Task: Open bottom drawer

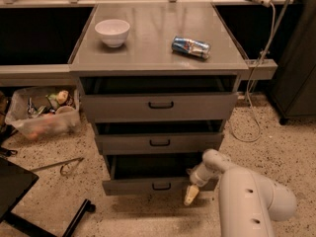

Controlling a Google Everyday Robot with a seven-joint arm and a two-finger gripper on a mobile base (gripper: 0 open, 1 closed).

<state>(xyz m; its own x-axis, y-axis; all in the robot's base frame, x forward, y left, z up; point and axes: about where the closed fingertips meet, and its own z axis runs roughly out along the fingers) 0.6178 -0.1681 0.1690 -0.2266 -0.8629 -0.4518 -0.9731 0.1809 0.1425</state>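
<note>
Well, the bottom drawer (133, 185) sits only partly out, lower centre; the gripper (191, 195) hangs at its right end, clamped or not I cannot tell

Gripper (191, 195) hides right end of bottom drawer (133, 185).

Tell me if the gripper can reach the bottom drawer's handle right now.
Probably yes: the gripper hangs just right of the handle on the bottom drawer, with nothing between them.
</note>
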